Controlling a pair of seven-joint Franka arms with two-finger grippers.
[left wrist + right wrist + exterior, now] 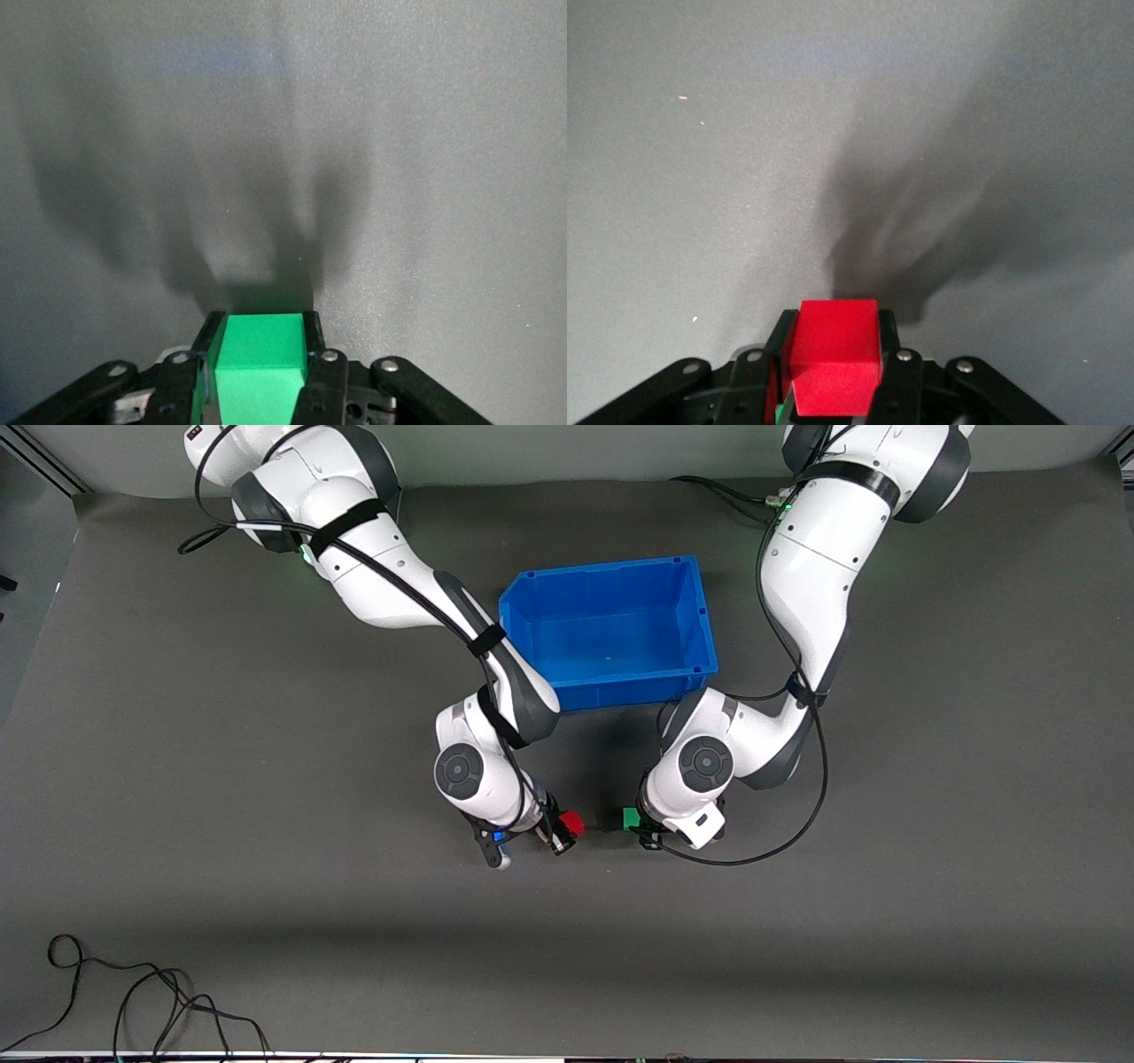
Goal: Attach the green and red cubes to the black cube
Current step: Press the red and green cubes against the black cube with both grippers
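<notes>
Below the blue bin (611, 633), lower centre of frame: two claws, one cube each.
Right claw (563, 834) pinches red cube (572, 823) above the bench (221, 779); left claw (640, 825) pinches green cube (631, 817) just beside; cubes apart.

Red cube (572, 823) and green cube (631, 817) clamped between fingers.

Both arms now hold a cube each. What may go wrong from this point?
The right gripper grips the red cube and the left gripper the green cube, close together over the mat, nearer the camera than the blue bin. The grippers might collide. No black cube is visible, so joining may miss.
</notes>
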